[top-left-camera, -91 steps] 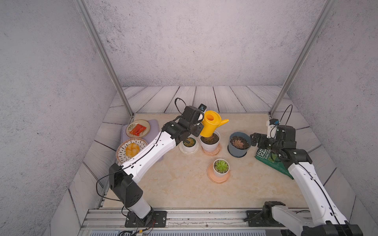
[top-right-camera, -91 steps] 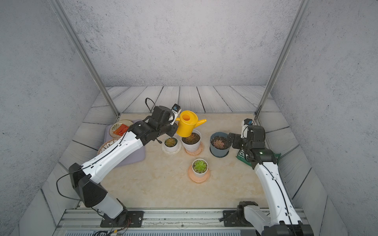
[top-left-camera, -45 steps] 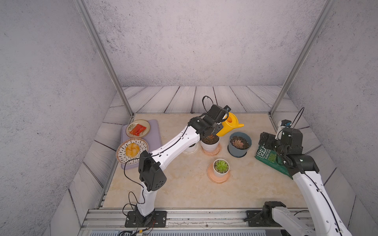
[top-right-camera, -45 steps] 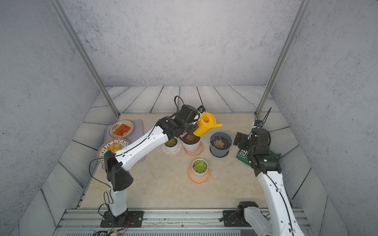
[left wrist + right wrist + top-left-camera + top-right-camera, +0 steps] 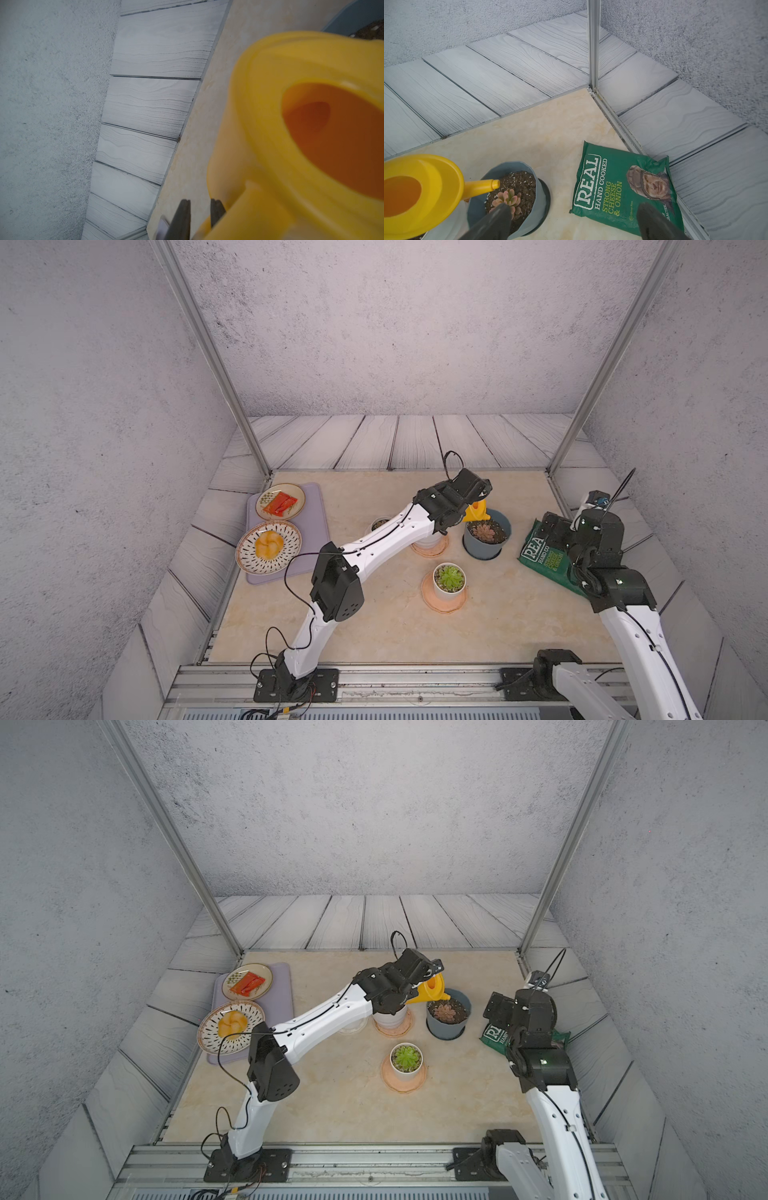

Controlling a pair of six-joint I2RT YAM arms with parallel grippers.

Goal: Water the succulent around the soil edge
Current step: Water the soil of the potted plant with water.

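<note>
Step in hand is looking like the pour itself. Nearest the rail (image 5: 374, 676), a green succulent (image 5: 449, 577) is sitting alone in a white pot (image 5: 449, 593) with nobody touching it, so I'm guessing it isn't the target. Further in, the left gripper (image 5: 200, 209) is pinching narrow on the handle (image 5: 255, 199) of the yellow can (image 5: 421, 187), as best I'm making out, and tipping it. The spout (image 5: 495, 184) is hanging over the soil (image 5: 525, 182) just inside the rim of the blue pot (image 5: 482, 551), beside the pink succulent (image 5: 507, 197), not over it. Water coming out? I'm not managing to tell. The right gripper (image 5: 573, 214) is hovering wide and empty between that pot and the crisp bag (image 5: 612, 182).

Next move, I'm thinking: tipping a touch more and walking the spout round the rim, staying off the plant and going slow so nothing's slopping over the wall.

Counting up: two grippers, one can, four pots (three white, one blue, the small pot (image 5: 380, 524) half hiding behind the left arm (image 5: 386, 537)), two peach saucers (image 5: 444, 605), one crisp bag, and out at the far left two plates (image 5: 249, 560) sitting on one purple mat (image 5: 318, 522).
</note>
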